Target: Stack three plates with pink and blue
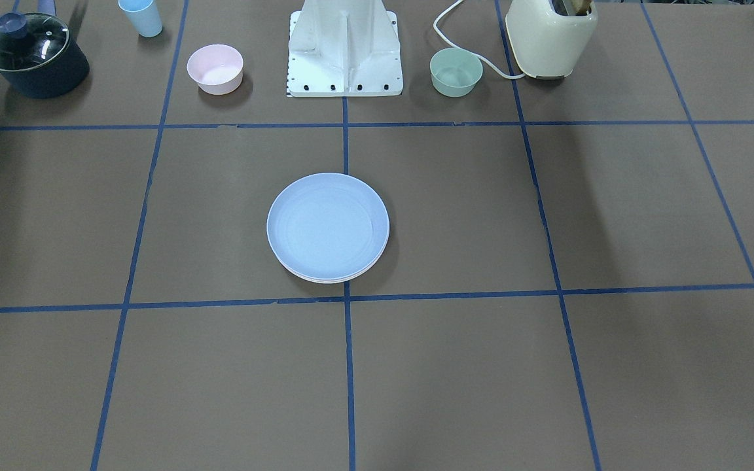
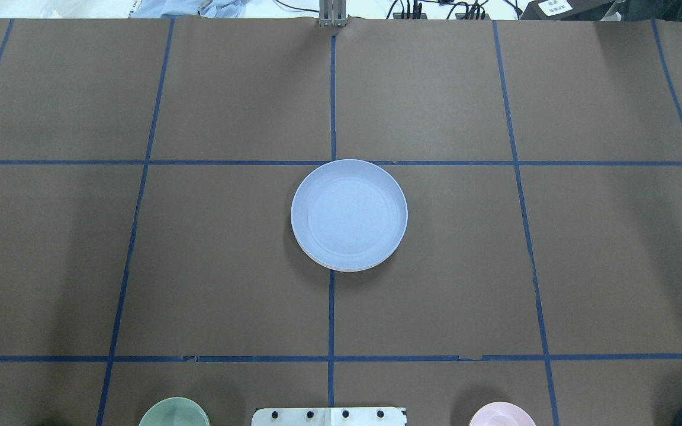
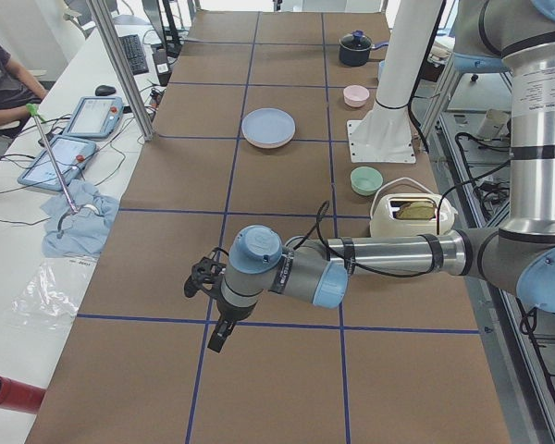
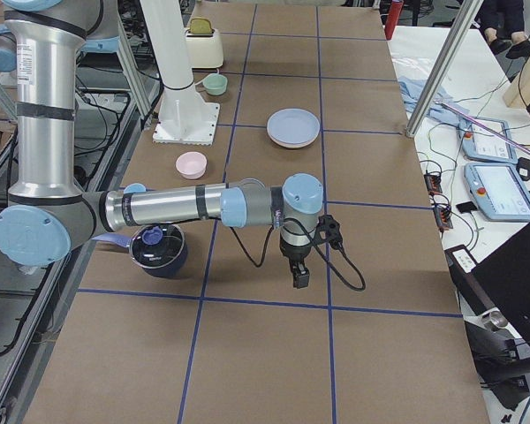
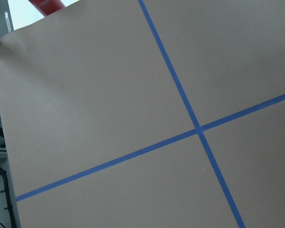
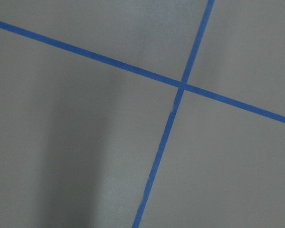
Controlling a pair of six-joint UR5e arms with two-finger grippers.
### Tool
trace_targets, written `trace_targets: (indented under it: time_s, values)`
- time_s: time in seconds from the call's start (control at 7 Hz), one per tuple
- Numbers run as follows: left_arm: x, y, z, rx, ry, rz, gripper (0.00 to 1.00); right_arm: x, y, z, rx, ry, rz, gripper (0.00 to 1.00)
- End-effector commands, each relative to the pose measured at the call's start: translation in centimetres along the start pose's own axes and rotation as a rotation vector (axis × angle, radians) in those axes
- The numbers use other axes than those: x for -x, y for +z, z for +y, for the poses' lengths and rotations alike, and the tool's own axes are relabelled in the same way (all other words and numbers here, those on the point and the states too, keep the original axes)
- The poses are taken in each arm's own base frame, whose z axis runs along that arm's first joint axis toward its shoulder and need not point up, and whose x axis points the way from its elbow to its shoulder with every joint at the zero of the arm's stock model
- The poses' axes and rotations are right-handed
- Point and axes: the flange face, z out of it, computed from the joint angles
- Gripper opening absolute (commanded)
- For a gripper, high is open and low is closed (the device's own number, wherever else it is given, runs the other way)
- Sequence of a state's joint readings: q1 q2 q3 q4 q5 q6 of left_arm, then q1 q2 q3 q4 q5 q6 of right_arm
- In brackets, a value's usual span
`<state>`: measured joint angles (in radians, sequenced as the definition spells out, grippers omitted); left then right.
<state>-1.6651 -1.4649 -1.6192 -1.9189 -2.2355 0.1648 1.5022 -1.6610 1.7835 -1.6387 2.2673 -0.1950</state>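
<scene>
Stacked plates [image 1: 328, 226] on the tabletop [image 1: 482, 209]: probably light, stiff, slippery, best pinched at the rim; cannot tell how wide the jaws stand.

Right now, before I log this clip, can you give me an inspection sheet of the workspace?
Surface: brown table, blue tape grid, flat.
Job's things: light blue plate tops a centred stack; pale rims show beneath it, count unclear.
Clutter: pink bowl, mint-green bowl, toaster, lidded pot and blue cup, all along the robot's edge.
Grippers: left gripper and right gripper hang over bare table, away from the stack; open or shut cannot be told.
Cables: toaster cord runs past the mint-green bowl.
Surroundings: operator at a side bench with teach pendants.
</scene>
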Motion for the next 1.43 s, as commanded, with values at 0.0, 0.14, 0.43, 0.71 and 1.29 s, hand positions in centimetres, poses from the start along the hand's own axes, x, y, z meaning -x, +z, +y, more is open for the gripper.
trace_targets:
  time_s: [0.0, 0.14, 0.43, 0.71, 1.29]
  values:
    - [-0.5, 0.4, -0.1, 0.016, -0.148, -0.019, 1.0, -2.1, 1.6, 1.0, 0.032, 0.082, -0.007, 1.0]
    - [-2.6, 1.4, -0.9, 0.053, -0.163, 0.0, 1.0, -2.2, 1.7, 1.0, 0.033, 0.175, -0.008, 1.0]
    - [-5.4, 0.1, -1.6, 0.155, -0.273, 0.016, 1.0, -2.1, 1.7, 1.0, 0.033, 0.214, -0.011, 1.0]
    - [-6.0, -0.1, -0.9, 0.188, -0.291, 0.066, 1.0, -2.1, 1.6, 1.0, 0.032, 0.213, -0.009, 1.0]
    - [-5.9, 0.4, -0.6, 0.193, -0.297, 0.092, 1.0, -2.0, 1.7, 1.4, 0.033, 0.237, -0.017, 1.0]
